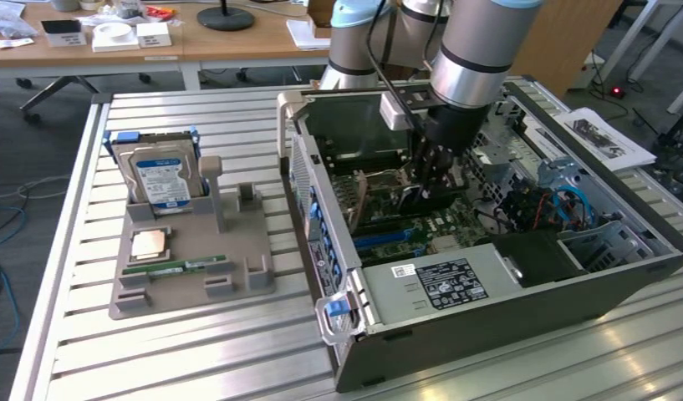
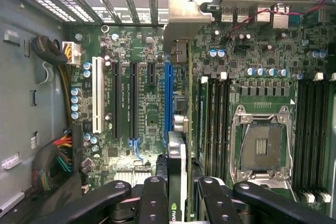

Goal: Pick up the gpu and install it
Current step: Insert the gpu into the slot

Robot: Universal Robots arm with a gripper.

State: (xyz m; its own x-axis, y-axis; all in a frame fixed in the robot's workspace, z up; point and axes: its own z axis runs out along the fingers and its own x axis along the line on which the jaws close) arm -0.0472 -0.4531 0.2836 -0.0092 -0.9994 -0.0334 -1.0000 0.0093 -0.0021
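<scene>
My gripper [image 1: 433,180] reaches down inside the open computer case [image 1: 430,301], over the motherboard [image 1: 403,230]. Its fingers [image 2: 153,195] are shut on the gpu [image 2: 177,179], which I see edge-on in the wrist view. The card is thin and dark, with a white logo strip, and its pale metal end bracket [image 2: 182,17] sits at the case's rear slot openings. The card stands upright along the blue expansion slot [image 2: 168,93]; I cannot tell how deep it sits in it. In the exterior view the gpu [image 1: 421,200] shows as a dark slab under the fingers.
A CPU socket [image 2: 261,145] and memory slots [image 2: 216,114] lie beside the card; cable bundles [image 2: 55,161] sit at the case's other side. On the exterior view's left, a grey holder [image 1: 185,267] carries a hard drive [image 1: 163,180], a CPU chip [image 1: 150,243] and a RAM stick [image 1: 185,266].
</scene>
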